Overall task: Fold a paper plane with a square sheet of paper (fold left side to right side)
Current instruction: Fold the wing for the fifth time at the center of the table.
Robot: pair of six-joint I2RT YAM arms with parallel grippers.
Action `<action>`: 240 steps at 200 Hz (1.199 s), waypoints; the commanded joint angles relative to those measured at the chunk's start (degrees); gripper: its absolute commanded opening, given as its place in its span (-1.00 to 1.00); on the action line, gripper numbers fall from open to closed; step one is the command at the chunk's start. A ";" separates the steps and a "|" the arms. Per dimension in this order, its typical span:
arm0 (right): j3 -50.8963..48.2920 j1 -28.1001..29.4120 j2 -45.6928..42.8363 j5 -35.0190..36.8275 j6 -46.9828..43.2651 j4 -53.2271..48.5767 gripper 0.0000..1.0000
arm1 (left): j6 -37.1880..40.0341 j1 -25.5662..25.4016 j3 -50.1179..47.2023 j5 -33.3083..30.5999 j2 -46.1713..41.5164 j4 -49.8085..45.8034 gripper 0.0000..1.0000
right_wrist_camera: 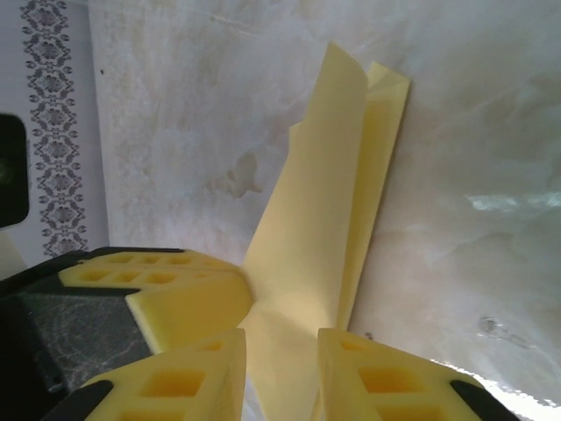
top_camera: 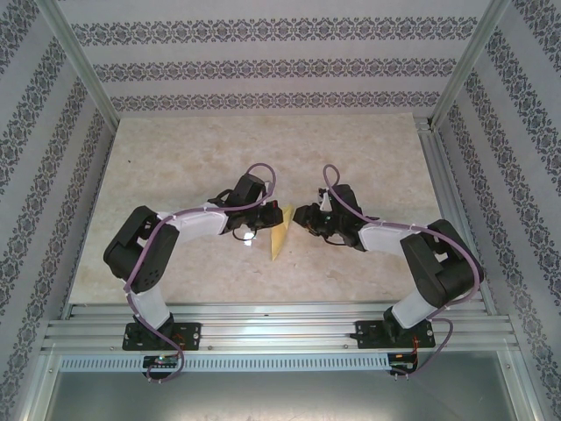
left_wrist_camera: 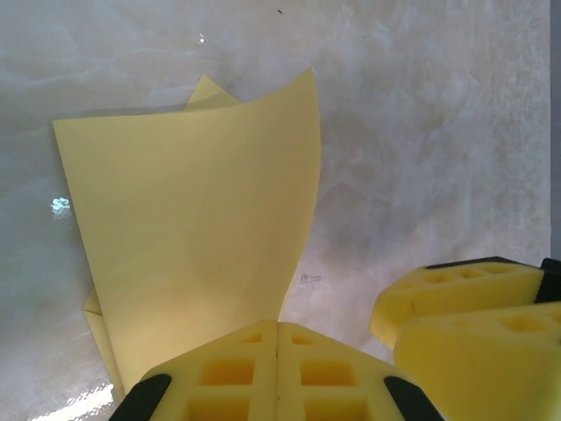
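Evidently limp and feather-light, the paper lies mid-frame in the top view, between left gripper and right gripper; best pinched at an edge, lest it crease or slip. Left wrist view: its raised flap climbs from bottom centre, left jaws shut on its lower edge; right wrist view: right jaws narrowly apart at the bottom, straddling the paper.

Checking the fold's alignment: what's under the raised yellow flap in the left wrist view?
A second yellow layer pokes out past the flap's top and lower-left edges, lying on the marble table. The flap covers the rest of it.
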 commanded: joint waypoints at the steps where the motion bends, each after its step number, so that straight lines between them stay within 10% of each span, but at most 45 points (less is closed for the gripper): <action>1: -0.88 1.04 -0.59 1.41 0.19 1.60 -0.39 | 2.10 0.99 1.59 1.72 1.76 2.36 -1.00; 123: 10.37 -1.47 6.28 1.00 -6.88 -6.34 -0.40 | 4.49 4.89 -2.16 5.55 4.90 7.66 -1.00; 240: 21.67 -2.09 15.85 1.99 -2.81 -12.84 0.19 | 3.09 5.26 -5.12 5.80 5.27 10.82 -1.00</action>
